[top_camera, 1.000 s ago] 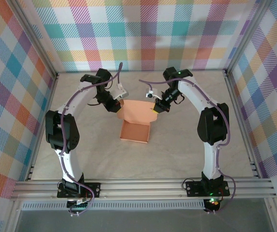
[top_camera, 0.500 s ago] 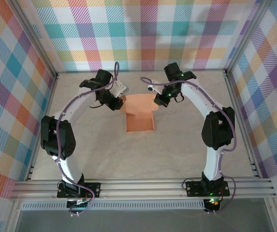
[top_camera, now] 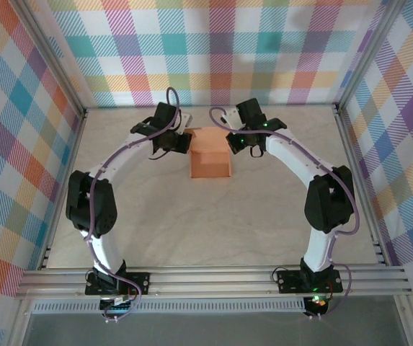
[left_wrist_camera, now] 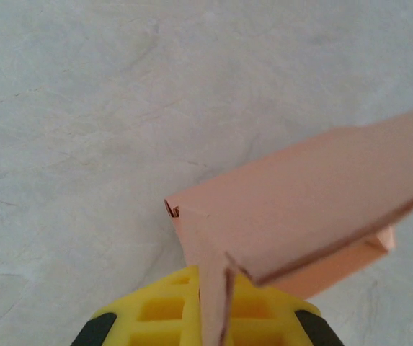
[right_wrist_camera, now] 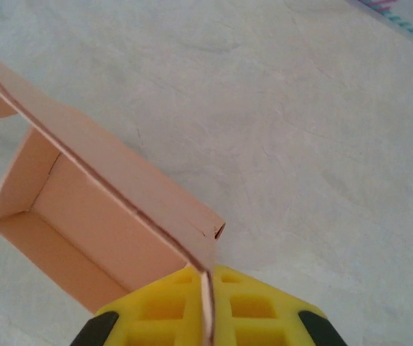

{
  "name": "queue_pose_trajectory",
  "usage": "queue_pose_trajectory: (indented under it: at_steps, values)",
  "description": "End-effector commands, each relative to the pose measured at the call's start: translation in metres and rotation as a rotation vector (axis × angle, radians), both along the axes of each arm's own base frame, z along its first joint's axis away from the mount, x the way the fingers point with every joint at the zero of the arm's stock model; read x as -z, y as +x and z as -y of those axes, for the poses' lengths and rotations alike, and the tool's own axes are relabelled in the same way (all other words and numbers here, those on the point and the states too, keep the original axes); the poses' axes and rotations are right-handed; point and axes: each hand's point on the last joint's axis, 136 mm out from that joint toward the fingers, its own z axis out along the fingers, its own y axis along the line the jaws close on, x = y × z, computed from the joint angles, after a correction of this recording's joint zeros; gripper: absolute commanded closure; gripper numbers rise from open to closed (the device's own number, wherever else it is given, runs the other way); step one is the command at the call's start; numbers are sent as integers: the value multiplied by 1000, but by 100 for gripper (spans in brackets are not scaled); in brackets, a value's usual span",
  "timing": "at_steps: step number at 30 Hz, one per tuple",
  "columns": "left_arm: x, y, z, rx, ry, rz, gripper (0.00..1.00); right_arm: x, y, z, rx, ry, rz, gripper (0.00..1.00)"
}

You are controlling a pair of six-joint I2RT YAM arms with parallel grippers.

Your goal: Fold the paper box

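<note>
The paper box (top_camera: 210,156) is salmon-orange card, folded into a small rectangular shape at the back middle of the table. Its lid panel stands up behind the open tray. My left gripper (top_camera: 181,143) is shut on the box's left flap, and in the left wrist view a thin card flap (left_wrist_camera: 217,303) is pinched between the yellow pads (left_wrist_camera: 159,311). My right gripper (top_camera: 231,142) is shut on the right flap. In the right wrist view the card edge (right_wrist_camera: 206,306) runs between the yellow pads (right_wrist_camera: 256,306), with the box's open inside (right_wrist_camera: 83,216) to the left.
The pale marbled tabletop (top_camera: 213,231) spreads in front of the box. Checked fabric walls (top_camera: 213,50) and metal frame rails (top_camera: 213,277) close the workspace in. The back wall stands close behind both grippers.
Both grippers have moved toward the back wall and closer together, carrying the box with them. The lid panel is still raised behind the tray. Both stay shut on the flaps.
</note>
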Motion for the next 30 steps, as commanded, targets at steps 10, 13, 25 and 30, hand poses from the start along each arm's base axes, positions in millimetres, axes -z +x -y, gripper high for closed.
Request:
queue_pose_trajectory:
  at_steps: [10,13,25,30]
  values:
    - [-7,21,43,-79,-130,26,100,-5,19,0,394,191,98,100]
    - [-3,21,41,-100,-121,37,100,-6,20,-1,440,222,119,100]
    - [5,26,50,-131,-149,107,100,-1,15,-10,523,328,228,100]
    - [9,22,53,-121,-155,132,100,6,13,-7,556,354,241,100]
